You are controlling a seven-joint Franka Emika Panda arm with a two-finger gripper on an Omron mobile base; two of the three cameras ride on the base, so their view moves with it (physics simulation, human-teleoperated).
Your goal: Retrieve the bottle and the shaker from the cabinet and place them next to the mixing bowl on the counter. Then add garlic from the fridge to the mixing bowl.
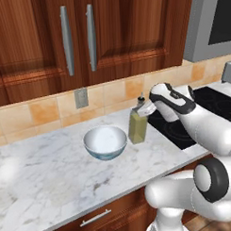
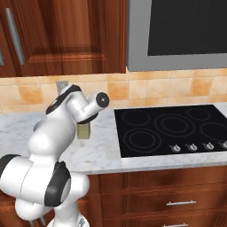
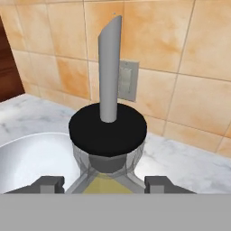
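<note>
Centre frame: square clear glass bottle (image 1: 137, 127) of yellow-olive liquid stands on white marble surface (image 1: 53, 176) beside glossy pale bowl (image 1: 105, 142), fingers (image 3: 46, 184) straddling it, grasp uncertain; release should be gentle, withdrawal straight.

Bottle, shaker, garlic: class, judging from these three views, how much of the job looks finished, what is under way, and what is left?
Looks done: the bottle stands upright on the counter, just right of the mixing bowl. In hand: the end effector sits around the bottle's shoulders, a finger on either side; whether it grips or has let go cannot be told. Left: no shaker beside the bowl yet, and the bowl looks empty, so the garlic is still to come.
</note>
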